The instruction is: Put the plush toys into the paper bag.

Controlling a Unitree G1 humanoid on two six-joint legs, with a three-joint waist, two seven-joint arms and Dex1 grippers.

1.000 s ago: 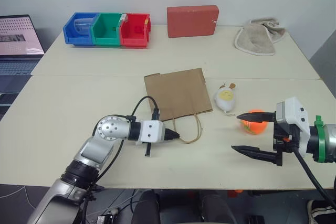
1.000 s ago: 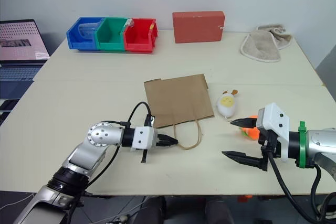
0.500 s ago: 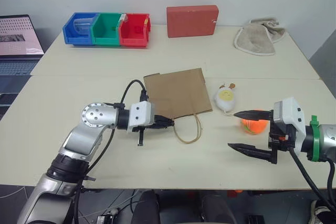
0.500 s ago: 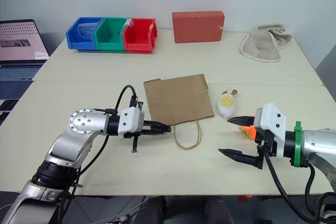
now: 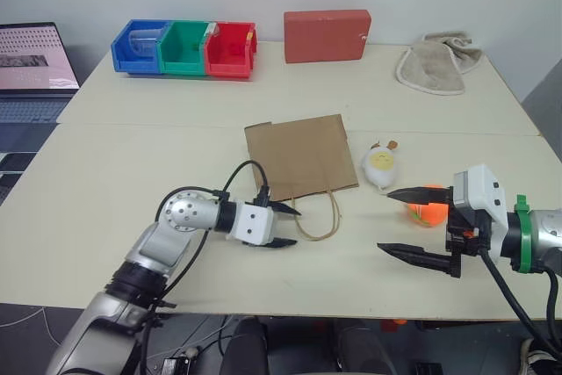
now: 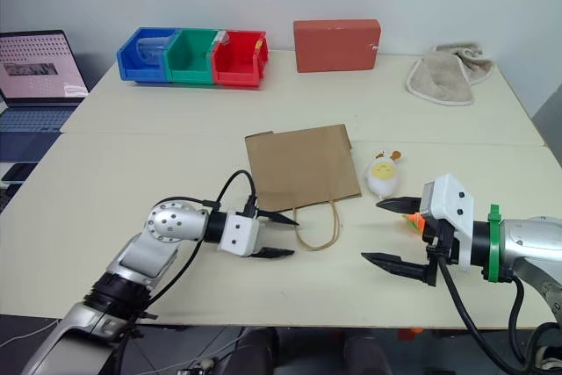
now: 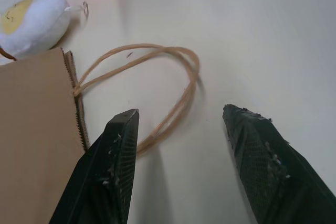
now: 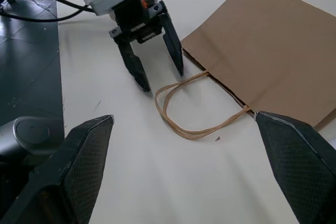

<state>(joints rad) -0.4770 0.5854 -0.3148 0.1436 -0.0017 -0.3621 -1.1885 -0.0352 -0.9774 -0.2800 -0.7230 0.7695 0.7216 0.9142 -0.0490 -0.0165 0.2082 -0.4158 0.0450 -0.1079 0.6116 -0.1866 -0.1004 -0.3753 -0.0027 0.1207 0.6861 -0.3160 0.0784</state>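
While the paper bag (image 5: 301, 156) lies flat, both the left gripper (image 5: 287, 226) and right gripper (image 5: 397, 220) gape, empty

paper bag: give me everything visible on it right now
The paper bag is plain brown kraft, lying flat and folded shut on the cream table, its mouth edge toward the robot. Thin tan loop handles trail from that edge onto the table. The left gripper is open, its fingers either side of the handles' loop without touching it. The white plush toy lies just beside the bag's right edge. Nothing rests on the bag.
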